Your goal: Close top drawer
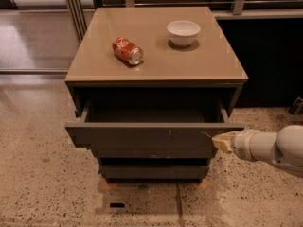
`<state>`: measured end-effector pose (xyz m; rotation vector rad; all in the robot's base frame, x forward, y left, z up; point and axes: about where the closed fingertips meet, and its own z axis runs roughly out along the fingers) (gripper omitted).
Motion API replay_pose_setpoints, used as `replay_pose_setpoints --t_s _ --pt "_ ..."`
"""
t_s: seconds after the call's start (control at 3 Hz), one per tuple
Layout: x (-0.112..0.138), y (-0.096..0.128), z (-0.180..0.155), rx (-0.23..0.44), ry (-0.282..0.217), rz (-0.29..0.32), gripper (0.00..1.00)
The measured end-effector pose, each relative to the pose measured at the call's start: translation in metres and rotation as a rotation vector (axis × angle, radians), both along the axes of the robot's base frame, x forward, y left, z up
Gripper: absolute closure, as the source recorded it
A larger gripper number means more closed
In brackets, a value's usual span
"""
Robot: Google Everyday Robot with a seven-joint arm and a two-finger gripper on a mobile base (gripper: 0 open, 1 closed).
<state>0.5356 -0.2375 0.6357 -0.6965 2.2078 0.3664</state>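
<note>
The top drawer (151,138) of the cabinet is partly pulled out. Its dark grey-brown front panel has small white scratches right of centre, and a strip of its plain grey inside shows. My gripper (220,141) comes in from the right on a white arm. Its pale tip rests against the right end of the drawer front.
On the tan cabinet top (94,56) lie a red soda can (127,50) on its side and a white bowl (183,32). Two narrower drawer fronts (154,167) sit below the top drawer. Speckled floor surrounds the cabinet, with a dark wall at the right.
</note>
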Motion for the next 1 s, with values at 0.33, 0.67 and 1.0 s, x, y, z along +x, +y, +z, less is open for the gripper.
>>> replay_pose_setpoints --t_s 0.33,0.67,1.0 --pt "0.024 0.004 -0.002 0.009 -0.015 0.011 1.0" --pt "0.045 0.007 0.001 -0.002 -0.032 0.031 1.0" --pt "0.062 0.012 0.002 -0.019 -0.035 0.057 1.0"
